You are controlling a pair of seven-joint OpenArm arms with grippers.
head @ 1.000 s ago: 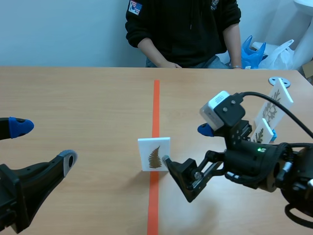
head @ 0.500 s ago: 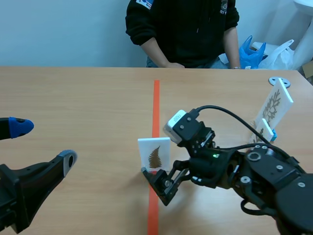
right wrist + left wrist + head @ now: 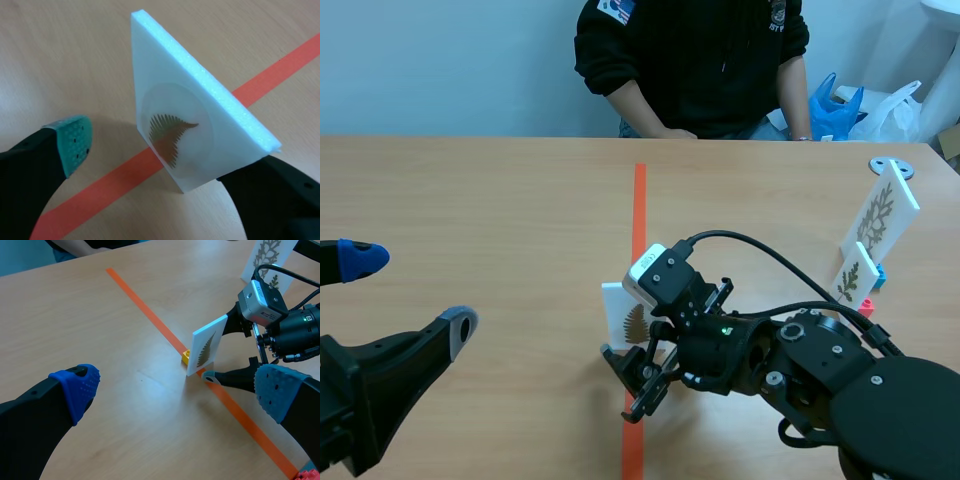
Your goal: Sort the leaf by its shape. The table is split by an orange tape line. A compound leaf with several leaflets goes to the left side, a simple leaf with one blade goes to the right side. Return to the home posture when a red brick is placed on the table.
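The card (image 3: 200,115) is a flat white foam square with a thick, grainy edge. On its front is a brown leaf (image 3: 167,132) with many thin, feathery bits. The card stands up on the orange tape line (image 3: 639,200) of the smooth wood table (image 3: 500,200), next to a small yellow brick (image 3: 185,357).

The right claw (image 3: 167,165) is open, with the card between its fingers. Its green dotted pad (image 3: 72,140) is in front of the leaf, not touching. The other black finger is behind the card.

The left claw (image 3: 177,390) is open too. Its bumpy blue pads (image 3: 77,387) are well away from the card.
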